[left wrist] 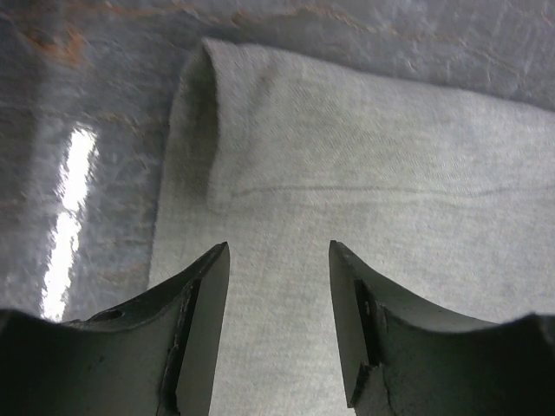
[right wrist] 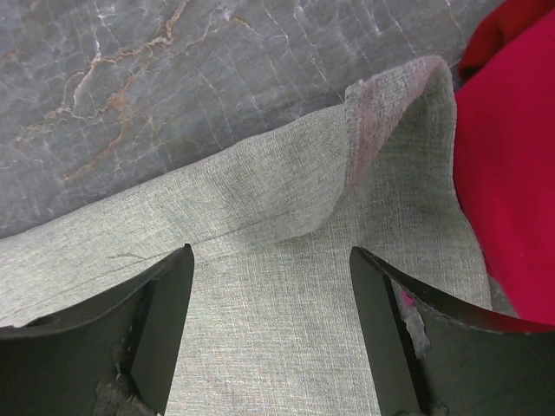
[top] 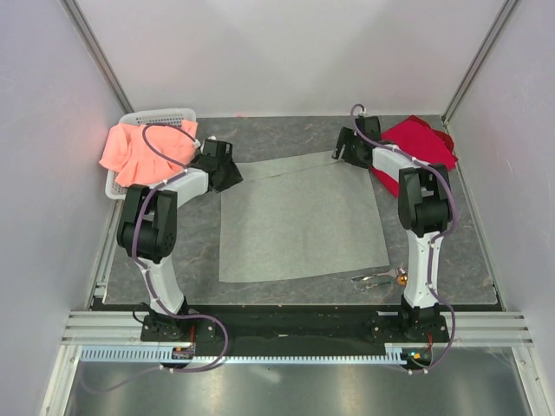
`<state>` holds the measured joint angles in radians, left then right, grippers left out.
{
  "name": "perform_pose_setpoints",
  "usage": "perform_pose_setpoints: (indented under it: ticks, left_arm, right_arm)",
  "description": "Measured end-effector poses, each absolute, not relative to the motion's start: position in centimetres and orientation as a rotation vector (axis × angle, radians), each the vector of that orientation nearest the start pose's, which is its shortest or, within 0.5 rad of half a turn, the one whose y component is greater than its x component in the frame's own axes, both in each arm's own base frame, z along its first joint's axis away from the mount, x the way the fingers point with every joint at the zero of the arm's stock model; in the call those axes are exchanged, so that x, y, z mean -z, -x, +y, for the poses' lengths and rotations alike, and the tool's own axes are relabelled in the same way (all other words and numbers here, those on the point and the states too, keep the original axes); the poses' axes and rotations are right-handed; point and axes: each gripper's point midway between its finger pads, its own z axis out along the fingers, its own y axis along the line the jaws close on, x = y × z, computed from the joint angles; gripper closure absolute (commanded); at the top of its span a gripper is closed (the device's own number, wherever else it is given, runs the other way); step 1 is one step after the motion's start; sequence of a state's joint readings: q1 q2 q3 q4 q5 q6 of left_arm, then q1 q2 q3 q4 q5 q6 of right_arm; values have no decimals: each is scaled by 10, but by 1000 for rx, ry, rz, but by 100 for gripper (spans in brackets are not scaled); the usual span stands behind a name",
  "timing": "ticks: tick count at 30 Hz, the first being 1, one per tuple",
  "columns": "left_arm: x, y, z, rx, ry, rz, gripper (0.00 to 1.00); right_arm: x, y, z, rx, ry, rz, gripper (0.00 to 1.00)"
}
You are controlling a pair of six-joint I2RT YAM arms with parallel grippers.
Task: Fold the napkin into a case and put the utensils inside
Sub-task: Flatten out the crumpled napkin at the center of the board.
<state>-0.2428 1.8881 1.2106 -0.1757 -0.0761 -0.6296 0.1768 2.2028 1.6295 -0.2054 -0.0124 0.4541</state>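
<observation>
Centre of frame open, only the flat napkin (top: 295, 225) there. Upper left blocked by white basket (top: 160, 113) and salmon cloth (top: 143, 147). Upper right blocked by red cloth (top: 421, 139). Lower right: utensils (top: 379, 279) beside right arm (top: 425, 260), possibly touching.

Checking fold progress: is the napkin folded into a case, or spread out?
Mostly spread: the napkin lies flat as a large sheet, only its far edge turned over in a narrow strip.

I see pale walls (top: 286, 52) on three sides, slim metal corner posts (top: 97, 52), dark grey marbled counter (top: 286, 130), a bright glare streak (left wrist: 69, 199) across it
</observation>
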Motion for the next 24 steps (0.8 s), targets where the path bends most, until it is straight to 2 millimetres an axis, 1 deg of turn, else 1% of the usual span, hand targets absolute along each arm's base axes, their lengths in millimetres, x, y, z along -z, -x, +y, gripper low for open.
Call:
perform_pose_setpoints:
  ticks: [5, 9, 13, 14, 16, 17, 18, 21, 24]
  left_arm:
    - [-42, -471, -110, 291, 544, 2373, 40]
    - [-42, -485, -107, 313, 553, 2358, 40]
    - [-39, -492, -109, 344, 548, 2352, 44]
    - [-38, -493, -111, 360, 544, 2352, 49]
    - [-38, -493, -114, 385, 537, 2354, 58]
    - [-39, -494, -114, 392, 536, 2352, 70]
    - [-40, -495, -115, 405, 534, 2346, 74]
    - [-46, -500, -117, 455, 546, 2322, 82]
    - [-54, -509, -115, 515, 593, 2277, 83]
  right_arm:
    - [-45, -559, 119, -382, -342, 2329, 20]
    - [-48, -563, 120, -423, -340, 2310, 23]
    - [-42, -566, 124, -458, -341, 2310, 26]
    - [-39, -566, 125, -464, -342, 2311, 29]
    - [-41, -568, 127, -484, -346, 2300, 36]
    - [-41, -569, 129, -496, -347, 2298, 44]
    - [-41, -570, 130, -507, -351, 2295, 47]
    - [-39, -576, 138, -571, -374, 2273, 51]
    - [-37, -585, 147, -677, -446, 2234, 55]
